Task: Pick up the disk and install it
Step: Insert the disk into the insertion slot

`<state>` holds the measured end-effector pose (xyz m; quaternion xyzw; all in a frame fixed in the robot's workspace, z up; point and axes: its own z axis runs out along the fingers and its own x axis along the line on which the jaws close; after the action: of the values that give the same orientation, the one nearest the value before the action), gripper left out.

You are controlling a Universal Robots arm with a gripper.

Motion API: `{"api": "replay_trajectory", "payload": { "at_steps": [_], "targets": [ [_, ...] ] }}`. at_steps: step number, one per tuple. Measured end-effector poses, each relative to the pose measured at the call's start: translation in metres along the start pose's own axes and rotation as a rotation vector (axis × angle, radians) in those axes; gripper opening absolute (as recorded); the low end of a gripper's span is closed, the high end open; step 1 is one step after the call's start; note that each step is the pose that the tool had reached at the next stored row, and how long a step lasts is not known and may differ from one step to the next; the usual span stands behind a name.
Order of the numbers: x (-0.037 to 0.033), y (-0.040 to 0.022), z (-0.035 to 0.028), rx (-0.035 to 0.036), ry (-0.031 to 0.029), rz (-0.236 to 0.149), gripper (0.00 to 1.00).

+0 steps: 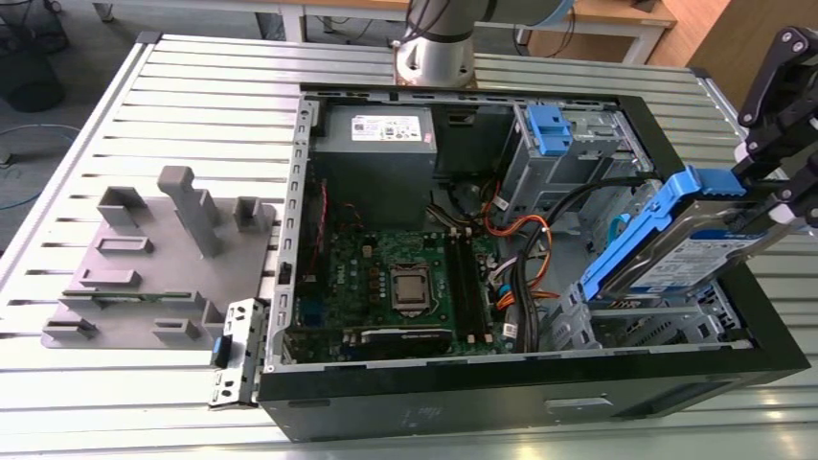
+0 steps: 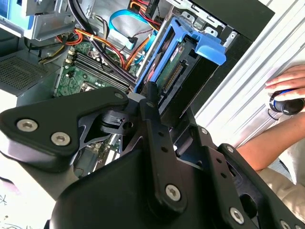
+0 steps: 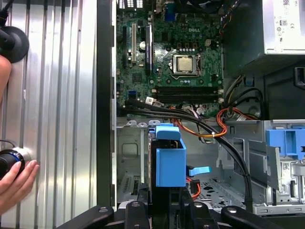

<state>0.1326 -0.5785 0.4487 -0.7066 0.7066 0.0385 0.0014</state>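
**Disk gripped, hanging over the open case**

I had the gripper clamped on the disk, holding it by the upper end of its blue frame. In the exterior view the disk hung tilted with its label facing the camera. Its lower end dipped toward the drive bay directly beneath and was not seated in it. In the first wrist view I saw the disk end-on, rising from between the black fingers. In the second wrist view its connector edge showed just past the fingertips.

Just beyond the disk's lower end ran a tangle of cables in black, orange and blue. Past those lay the motherboard on the case floor, with a processor in its socket. Farther still from the gripper stood the grey power supply, with a small blue latch on the cage beside it.

The black case lay open on a slatted metal table. Farthest from the gripper, across the case, sat a grey fixture. In the first wrist view a person's hand rested against a dark knob on the table, outside the case wall.
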Motion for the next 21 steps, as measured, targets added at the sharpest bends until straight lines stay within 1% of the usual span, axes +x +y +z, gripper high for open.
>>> {"api": "replay_trajectory", "payload": {
  "at_steps": [3,12,21],
  "targets": [
    [0.0001,-0.0001,0.0025,0.0,0.0001,0.0,0.35],
    [0.0007,-0.0007,0.0129,-0.0001,-0.0001,0.0,0.35],
    [0.0013,-0.0007,0.0132,0.0,-0.0002,0.0,0.35]
  ]
}}
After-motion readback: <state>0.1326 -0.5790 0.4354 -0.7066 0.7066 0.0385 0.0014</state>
